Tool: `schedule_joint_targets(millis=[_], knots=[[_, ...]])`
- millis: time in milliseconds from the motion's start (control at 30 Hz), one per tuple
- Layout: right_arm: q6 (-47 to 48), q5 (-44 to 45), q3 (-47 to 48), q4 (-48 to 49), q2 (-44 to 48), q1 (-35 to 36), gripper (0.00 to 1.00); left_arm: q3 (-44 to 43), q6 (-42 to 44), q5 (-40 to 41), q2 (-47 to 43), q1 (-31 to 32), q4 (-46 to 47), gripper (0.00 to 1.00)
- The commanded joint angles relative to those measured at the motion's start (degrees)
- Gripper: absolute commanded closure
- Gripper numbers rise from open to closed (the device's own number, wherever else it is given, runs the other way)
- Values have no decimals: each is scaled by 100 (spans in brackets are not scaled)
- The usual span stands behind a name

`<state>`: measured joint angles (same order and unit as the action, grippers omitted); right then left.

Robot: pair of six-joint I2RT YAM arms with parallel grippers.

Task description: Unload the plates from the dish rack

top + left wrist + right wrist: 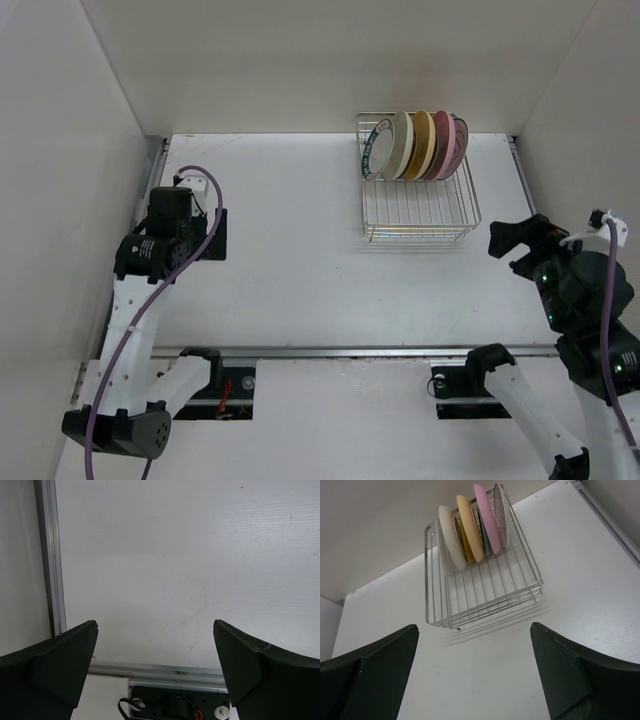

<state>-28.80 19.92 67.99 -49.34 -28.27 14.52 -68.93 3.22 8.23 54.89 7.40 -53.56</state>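
Silver wire dish rack (418, 215) sits at the far right of the table (300, 290), with all the plates (420, 145) standing on edge in its back end. The front half of the rack is bare wire. From the top view we count a white one with a teal rim (378, 148) on the left, then cream (402, 145), mustard (424, 143) and pink (445, 143). More plates sit behind the pink one, but we can't separate them.

Our right gripper (473, 627) is high above the table, still well short of the rack on its front right side, and aimed at it. The fingers are spread wide and hold nothing. Our left gripper (155, 628) is well apart at the far left over bare table, also wide open and empty.

We judge nothing is unloaded yet, so the step is the first reach and the right arm is the one to use.

To do it well:
- Pick an end plate, since the rim is easier to get at there. The right end is nearest.
- Come in from above, one finger on each face of the plate, and pinch near the top edge.
- The plates are packed tight, so we should slide a finger into the gap carefully and not shove the neighbour.
- Lift straight up until the plate clears the side bars, then swing out, or the rack may drag along.
- Glazed rims are likely slippery, so close firmly.
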Motion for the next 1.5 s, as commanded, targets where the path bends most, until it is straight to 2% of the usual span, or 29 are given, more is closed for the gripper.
schedule_joint_targets(millis=[0,67,167,200,233,367,433,533,667,800,933,1033,1267,1467], knots=[[-30,309,48,617,-597,-37,1,11,64,29,144,-19,30,0],[-30,860,319,838,-1081,-37,1,-121,64,135,144,-19,30,0],[312,1398,793,1216,-2372,-37,2,-121,64,135,197,-19,30,0],[383,1487,1239,1269,-3063,-37,5,-121,64,135,197,-19,30,0],[453,1549,1487,1321,-3401,-37,12,-121,64,135,197,-19,30,0],[691,1419,2577,1673,-4703,-168,28,-121,64,249,320,-19,-23,0],[691,1068,3086,1726,-5264,-344,31,-235,64,249,408,-19,-23,0],[691,330,3387,1875,-5644,-608,33,-349,64,249,705,33,-76,0],[463,-338,3467,1946,-6040,-968,33,-613,117,635,1093,192,-137,0],[410,-506,3099,2235,-6251,-1171,25,-745,117,741,1321,192,-189,0],[410,-665,3176,2297,-6611,-1416,19,-955,65,602,1516,192,-190,0],[524,-665,3308,2297,-6927,-1583,19,-956,64,469,1620,192,-243,0],[735,-1262,3747,2412,-7858,-1742,38,-956,64,469,1735,78,-295,0],[735,-929,4186,2526,-8501,-1742,42,-1008,64,531,1981,78,-348,0]])
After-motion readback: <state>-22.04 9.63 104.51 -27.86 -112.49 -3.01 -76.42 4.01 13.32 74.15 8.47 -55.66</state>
